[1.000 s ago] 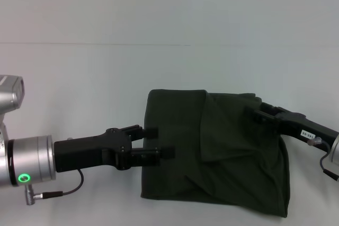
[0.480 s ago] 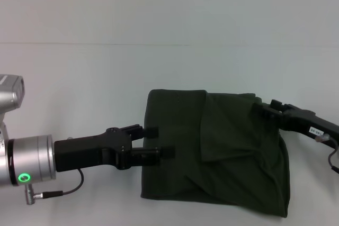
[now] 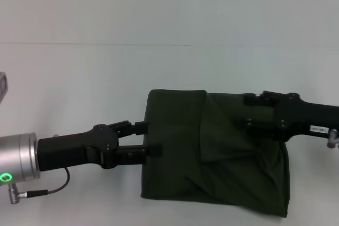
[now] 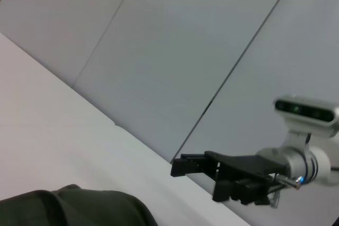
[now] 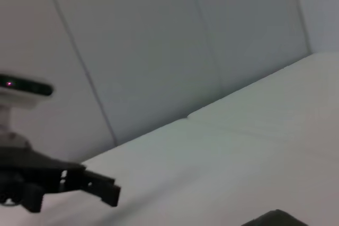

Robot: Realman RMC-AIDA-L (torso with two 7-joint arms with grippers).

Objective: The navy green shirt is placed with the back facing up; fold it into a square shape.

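Two end effectors flank the navy green shirt (image 3: 214, 152), which lies on the tabletop (image 3: 79, 72) as a rough square with a loose flap over its middle. The left end effector (image 3: 148, 138), fingers spread and empty, is seen at the shirt's left edge. The right end effector (image 3: 249, 112), also spread, is held over the shirt's upper right part, nearer the flap.

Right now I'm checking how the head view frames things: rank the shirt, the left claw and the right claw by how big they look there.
1. Shirt, clearly largest.
2. and 3. Left claw and right claw look about alike; both hang above the table nearer the camera, so I won't rank them.
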